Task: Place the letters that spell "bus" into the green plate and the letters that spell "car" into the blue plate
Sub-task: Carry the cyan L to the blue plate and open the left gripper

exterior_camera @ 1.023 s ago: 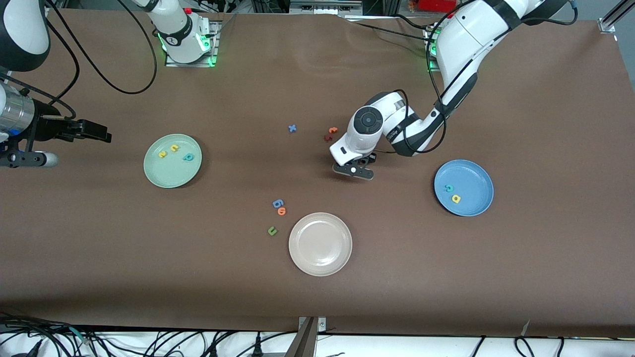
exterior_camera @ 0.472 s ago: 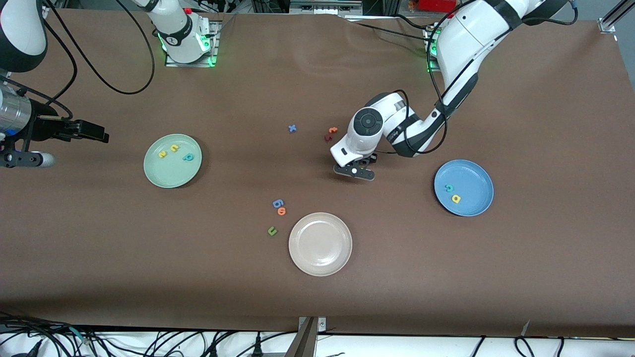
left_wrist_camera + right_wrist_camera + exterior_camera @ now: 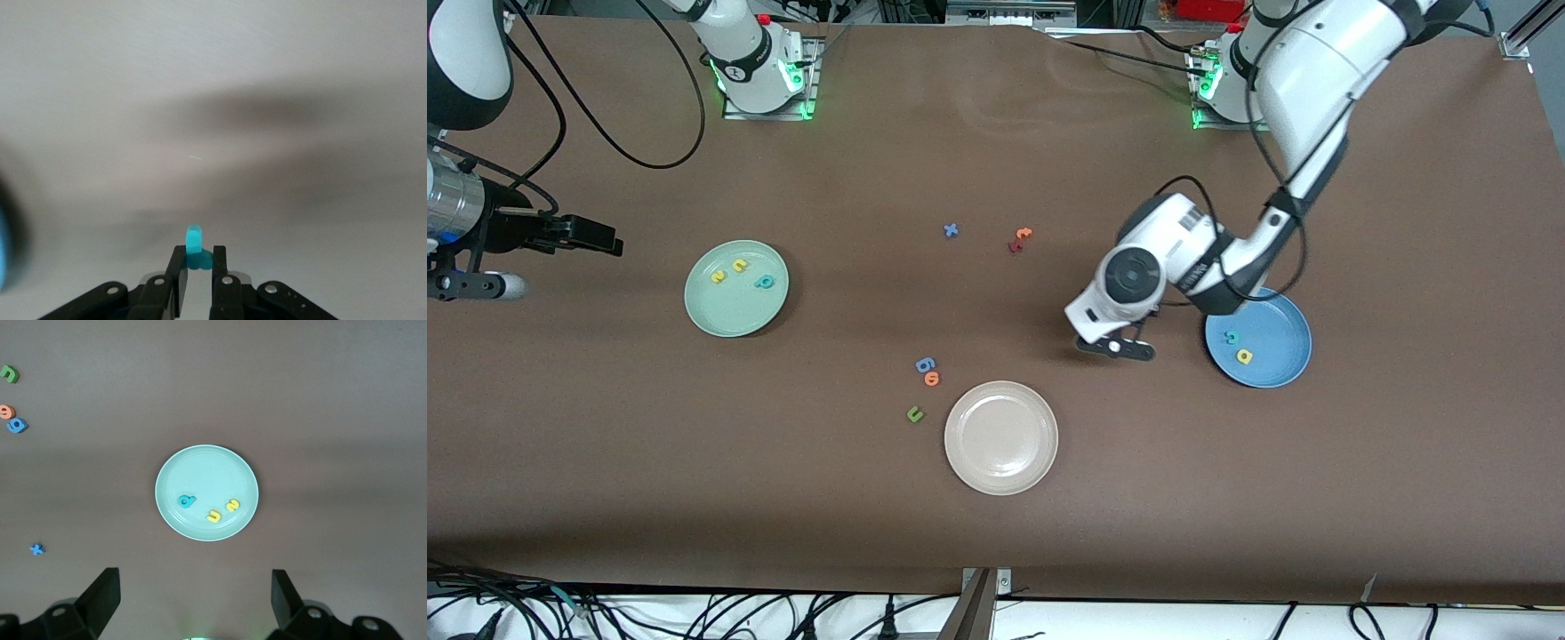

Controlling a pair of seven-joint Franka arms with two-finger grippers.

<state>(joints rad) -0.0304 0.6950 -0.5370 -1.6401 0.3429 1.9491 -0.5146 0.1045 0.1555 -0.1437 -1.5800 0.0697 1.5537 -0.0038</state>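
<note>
- The left gripper [image 3: 1116, 348] hangs over bare table beside the blue plate [image 3: 1282, 366], pinching the thin teal r [image 3: 193, 241].
- That plate holds the teal c [image 3: 1232, 337] and yellow a [image 3: 1243, 356].
- The green plate [image 3: 720, 317] holds 3 letters: b [image 3: 764, 282], u [image 3: 739, 265], s [image 3: 718, 276].
- The right gripper [image 3: 193, 600] waits, spread wide, over table near the green plate.

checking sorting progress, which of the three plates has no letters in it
The beige plate, nearest the front camera. The green plate holds three letters and the blue plate holds two, while the beige one is bare.
</note>
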